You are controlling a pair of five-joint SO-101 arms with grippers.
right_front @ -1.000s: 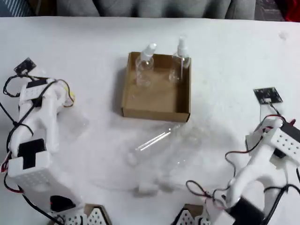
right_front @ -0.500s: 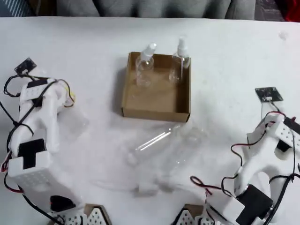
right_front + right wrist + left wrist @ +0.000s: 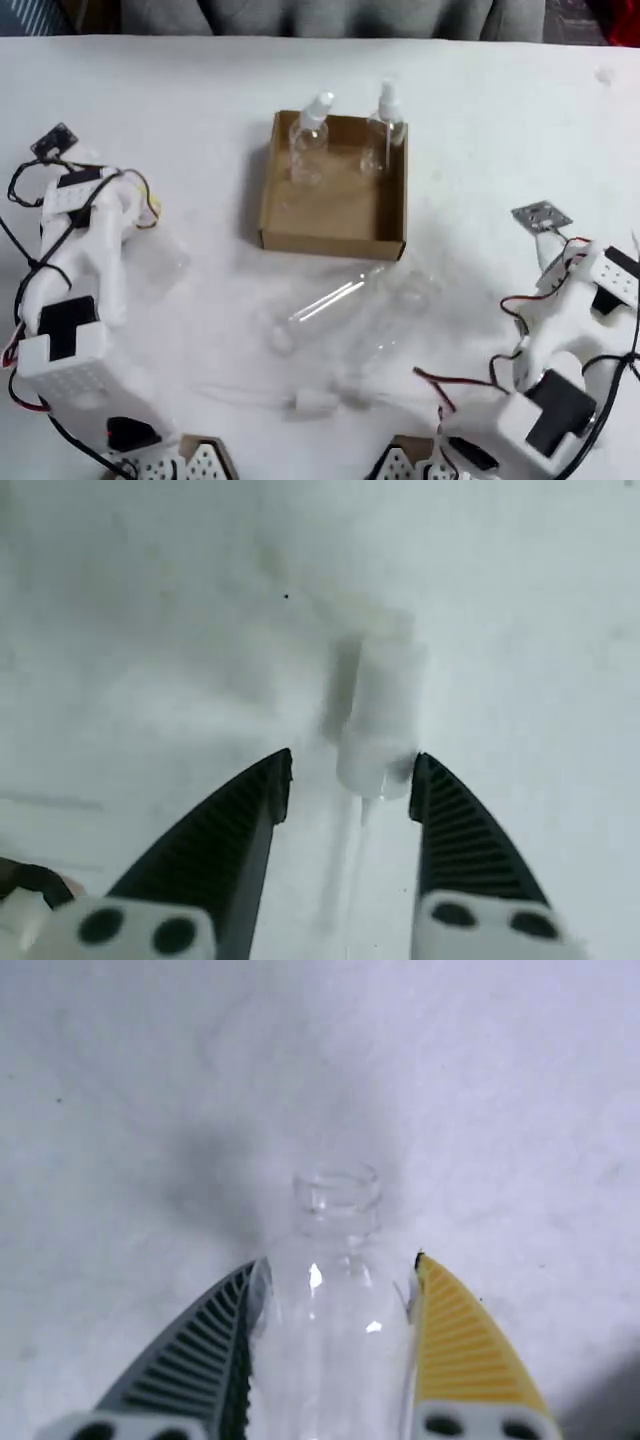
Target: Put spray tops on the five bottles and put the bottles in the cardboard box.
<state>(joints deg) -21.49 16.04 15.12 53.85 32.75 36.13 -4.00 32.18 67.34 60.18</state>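
A clear uncapped bottle (image 3: 336,1195) sits between the fingers of my left gripper (image 3: 337,1263), which is shut on its body with the open neck pointing away. The left arm (image 3: 75,260) lies along the table's left side. My right gripper (image 3: 352,758) is open just above the table, its fingers on either side of a white spray top (image 3: 385,700) that lies flat. The right arm (image 3: 565,320) is folded at the right. The cardboard box (image 3: 332,241) holds two upright capped bottles (image 3: 308,145) (image 3: 384,135).
In front of the box lie clear bottles, one with a bright streak of glare along it (image 3: 328,300) and one further right (image 3: 402,288). A loose spray top (image 3: 312,403) with its tube rests near the front edge. Cables trail around both arms.
The right arm has swung and folded lower, its wrist moving left toward the table's middle. The left arm and the bottle in it have not moved.
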